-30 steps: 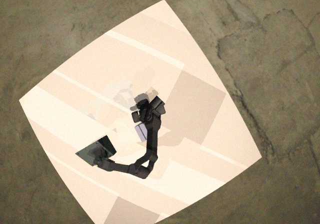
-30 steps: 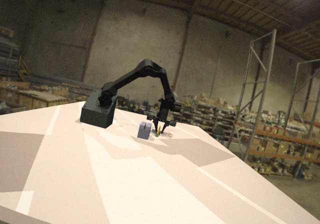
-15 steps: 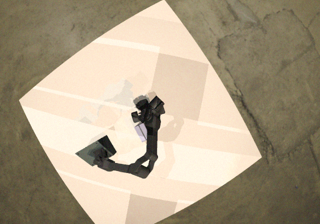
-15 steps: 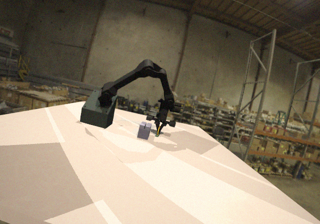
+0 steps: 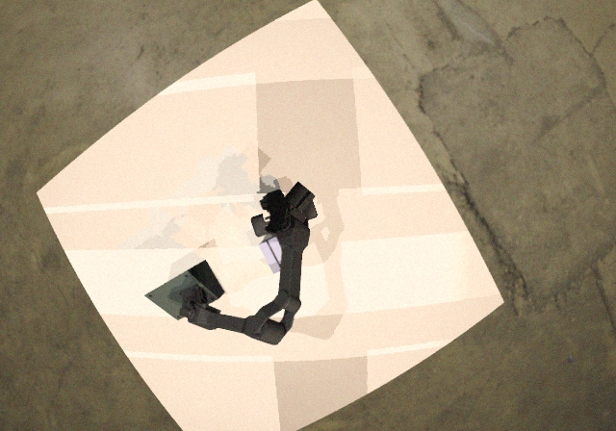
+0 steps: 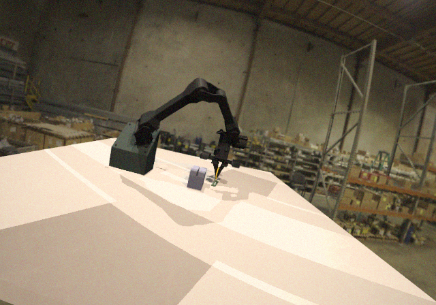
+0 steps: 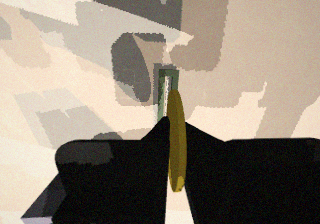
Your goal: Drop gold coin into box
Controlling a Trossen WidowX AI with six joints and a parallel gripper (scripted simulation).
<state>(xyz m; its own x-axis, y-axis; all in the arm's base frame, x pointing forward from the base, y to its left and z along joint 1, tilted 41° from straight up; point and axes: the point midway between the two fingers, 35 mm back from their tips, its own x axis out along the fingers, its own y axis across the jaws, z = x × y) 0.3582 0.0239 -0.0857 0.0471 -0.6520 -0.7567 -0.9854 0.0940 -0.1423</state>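
Note:
My gripper (image 6: pixel 216 175) (image 7: pixel 169 121) is shut on the gold coin (image 6: pixel 217 169) (image 7: pixel 176 149), which is upright, edge-on to the wrist camera, between the fingertips. The dark-green holder (image 6: pixel 214 183) (image 7: pixel 168 72) is directly below. In the wrist view the far part of its slot shows beside the coin; whether the coin's lower edge is inside the holder cannot be told. The grey box (image 5: pixel 266 251) (image 6: pixel 195 182) stands close by, on the arm's base side, its slot visible in the lid. In the top view the arm hides the coin and holder.
The arm's dark-green base (image 5: pixel 171 294) (image 6: pixel 130 159) stands on the pale table (image 5: pixel 397 267) (image 6: pixel 148 259), beyond the box from the gripper. The forearm passes over one side of the box in the top view. Shadows and light patches cross the table.

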